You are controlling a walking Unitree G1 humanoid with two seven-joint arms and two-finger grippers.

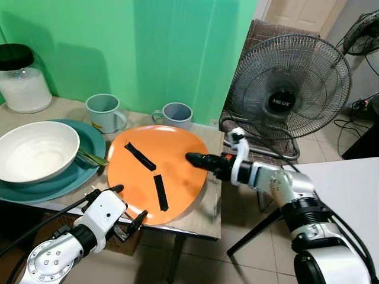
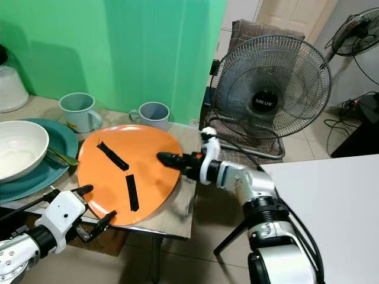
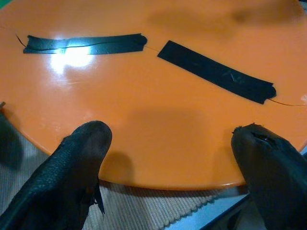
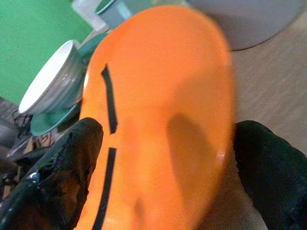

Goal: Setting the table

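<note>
We see an orange plate (image 1: pixel 157 171) marked with two black tape strips (image 1: pixel 140 156), a white bowl (image 1: pixel 35 151) on a teal plate (image 1: pixel 89 139), two pale blue-grey mugs (image 1: pixel 105 112), and a green wall (image 1: pixel 148 47).

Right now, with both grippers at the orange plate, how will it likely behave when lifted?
The orange plate looks glossy, so probably slippery. Black tape strips follow hairline cracks, so it may flex or split. It overhangs the table, easing an edge grip.

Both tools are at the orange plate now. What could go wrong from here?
The orange plate overhangs the table's front edge; a push from the right tool could tip it off. The left tool straddles the rim, open, gripping nothing yet. The plate's taped cracks might give under a squeeze.
</note>
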